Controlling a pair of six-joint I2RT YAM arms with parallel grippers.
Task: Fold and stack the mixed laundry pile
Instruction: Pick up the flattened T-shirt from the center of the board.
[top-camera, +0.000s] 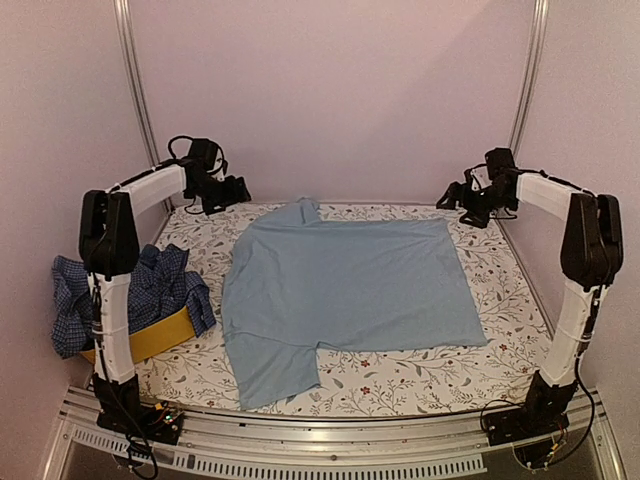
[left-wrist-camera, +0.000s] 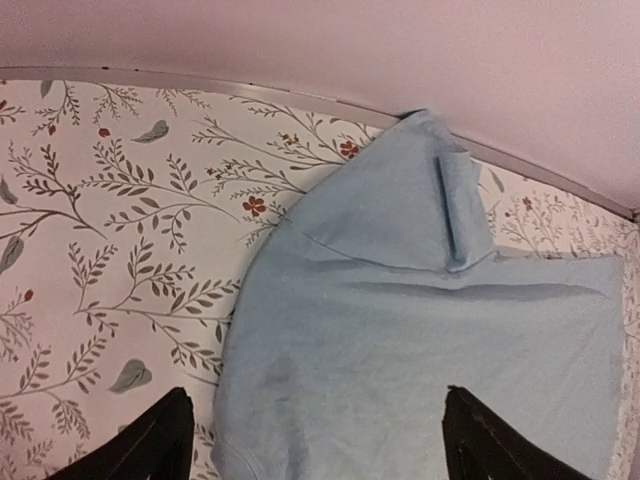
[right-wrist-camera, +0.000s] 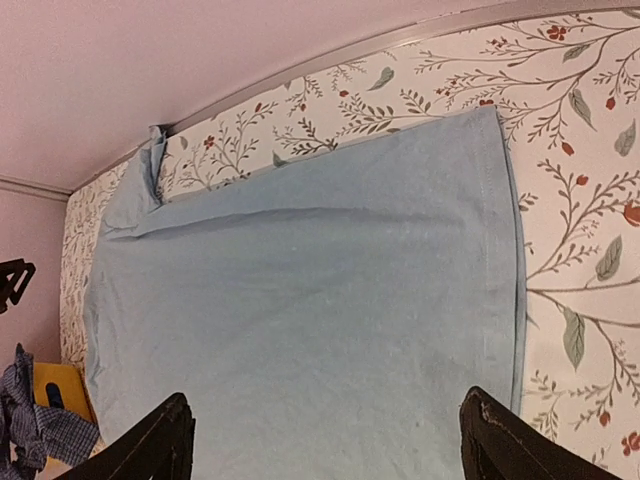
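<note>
You have the light blue T-shirt (top-camera: 350, 290) lying spread flat, back up, in the middle of the floral tabletop (top-camera: 400, 385). Its body runs left to right. The hem lies toward the right side, straight and smooth in the right wrist view. One sleeve (top-camera: 305, 212) points to the far edge of the tabletop, with a small fold along it in the left wrist view. The other sleeve (top-camera: 275, 375) lies toward the near edge. A shallow crease crosses the cloth just below the far sleeve.

The left gripper (top-camera: 238, 190) hangs above the far left corner of the tabletop. From its own camera the left gripper (left-wrist-camera: 318, 395) is spread wide, with nothing between the fingers (left-wrist-camera: 160, 440) and the shirt's shoulder area lying below it, apart from the tips.

The right gripper (top-camera: 452, 197) hangs above the far right corner. In its wrist view the right gripper (right-wrist-camera: 325, 395) also stands spread wide with nothing in it, its fingers (right-wrist-camera: 500, 440) well above the cloth near the hem end.

The rest of the laundry sits off to the left. A navy-and-white checked shirt (top-camera: 165, 280) is bunched in and over a yellow basket (top-camera: 165, 335) at the left edge of the tabletop, partly behind the left arm. It lies close beside the T-shirt, but I cannot tell whether the two touch.
</note>
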